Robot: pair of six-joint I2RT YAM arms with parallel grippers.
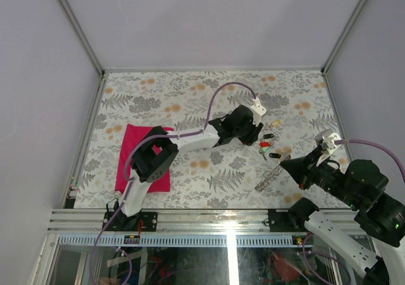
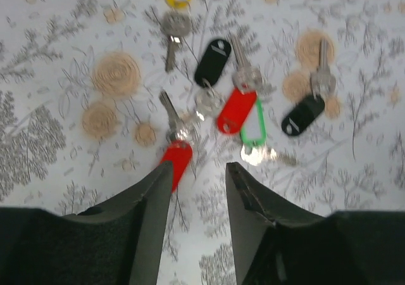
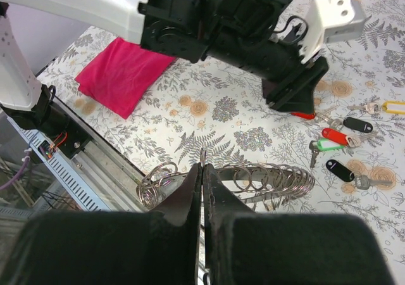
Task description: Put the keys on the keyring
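Floral bench [image 1: 190, 95]. Light, slick keys [image 2: 212, 63]: pinch yours by its plastic head [image 2: 236, 111]. Your left claw [image 2: 198, 166] narrow, empty; right claw [image 3: 202, 166] shut.

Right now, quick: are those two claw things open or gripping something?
Left gripper: jaws open, holding nothing, above the keys.
Right gripper: jaws shut, apparently pinching the keyring.

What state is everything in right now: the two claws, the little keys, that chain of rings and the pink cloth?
Left gripper: open, empty, over the keys.
Right gripper: shut, pinching the silvery chain of metal rings.
Silvery chain of metal rings: held up in the air, no key on it.
Small metal keys with coloured plastic tags: lying loose, clustered together.
Magenta cloth: lying flat, untouched.
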